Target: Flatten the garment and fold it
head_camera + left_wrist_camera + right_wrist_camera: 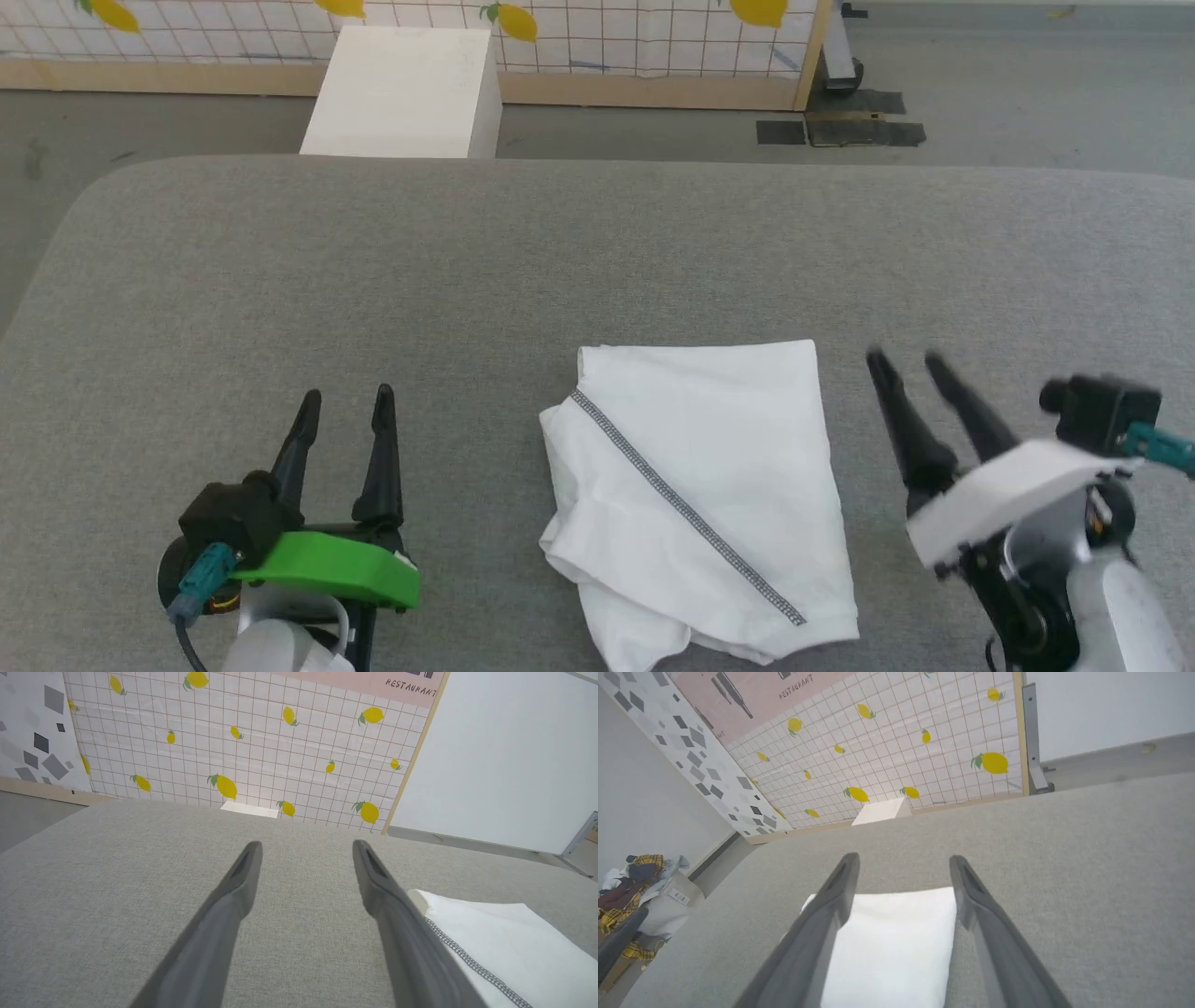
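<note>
Though seemingly folded, garment [700,495] between pincers [347,394] [905,358]

White box [401,93] beyond grey table [280,280]

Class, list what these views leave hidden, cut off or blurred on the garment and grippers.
Head view: lower layers of the garment, hidden under its folded top.
Head view: fingertips of the right gripper, blurred.
Left wrist view: most of the garment, cut off by the right and bottom edges.
Right wrist view: the garment's near end, cut off by the bottom edge.
</note>
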{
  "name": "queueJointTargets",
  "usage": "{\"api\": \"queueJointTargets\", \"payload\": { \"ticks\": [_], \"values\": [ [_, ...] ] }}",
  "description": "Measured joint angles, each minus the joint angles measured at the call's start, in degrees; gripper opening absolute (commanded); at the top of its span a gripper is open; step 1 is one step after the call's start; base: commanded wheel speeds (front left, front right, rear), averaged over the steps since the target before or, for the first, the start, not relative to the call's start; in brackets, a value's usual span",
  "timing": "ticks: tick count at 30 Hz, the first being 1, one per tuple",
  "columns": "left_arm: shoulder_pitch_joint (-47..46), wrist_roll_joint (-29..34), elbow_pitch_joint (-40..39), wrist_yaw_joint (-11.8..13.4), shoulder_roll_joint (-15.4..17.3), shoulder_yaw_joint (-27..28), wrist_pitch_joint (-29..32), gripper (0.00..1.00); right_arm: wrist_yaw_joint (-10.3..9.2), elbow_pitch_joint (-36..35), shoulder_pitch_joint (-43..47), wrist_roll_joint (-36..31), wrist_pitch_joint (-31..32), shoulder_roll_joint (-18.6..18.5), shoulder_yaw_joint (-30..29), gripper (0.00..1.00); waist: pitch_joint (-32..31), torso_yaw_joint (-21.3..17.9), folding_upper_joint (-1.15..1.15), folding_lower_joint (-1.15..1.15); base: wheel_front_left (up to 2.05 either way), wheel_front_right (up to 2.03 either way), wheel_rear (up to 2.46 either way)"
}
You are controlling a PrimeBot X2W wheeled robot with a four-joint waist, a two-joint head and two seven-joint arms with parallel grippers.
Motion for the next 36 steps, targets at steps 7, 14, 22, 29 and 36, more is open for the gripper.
{"api": "queueJointTargets", "payload": {
  "ticks": [7, 14, 22, 29, 36],
  "values": [
    [-0.03, 1.05, -1.05, -0.01, 0.00, 0.32, 0.00, 1.00, -0.01, 10.11, 2.66, 10.49, 6.92, 0.08, -1.77, 1.00, 0.55, -0.55, 0.00, 0.00, 0.00, 0.00, 0.00],
    [-0.44, 1.14, -1.05, -0.01, -0.03, -0.42, 0.00, 1.00, -0.01, 19.37, -0.51, 13.25, 10.92, 0.08, 0.07, 1.00, 1.45, 0.51, 0.00, 0.00, 0.00, 0.00, 0.00],
    [-0.50, 1.12, -0.53, -0.01, -0.05, -0.43, 0.00, 1.00, 0.01, 26.72, -6.49, 12.14, 13.62, 0.01, 4.07, 1.00, 2.26, 2.05, 0.00, 0.00, 0.00, 0.00, 0.00],
    [-0.53, 1.12, -0.24, -0.01, -0.11, -0.12, 0.00, 1.00, 0.00, 26.75, -8.16, 5.65, 15.07, 0.05, 5.23, 0.00, 2.33, 2.04, 0.00, 0.00, 0.00, 0.00, 0.00],
    [-0.49, 1.23, -1.31, -0.01, -0.07, 1.08, 0.00, 1.00, 0.01, 19.29, -9.90, -13.54, 18.50, -0.15, 6.90, 0.00, 2.96, -0.90, 0.00, 0.00, 0.00, 0.00, 0.00]
  ]
}}
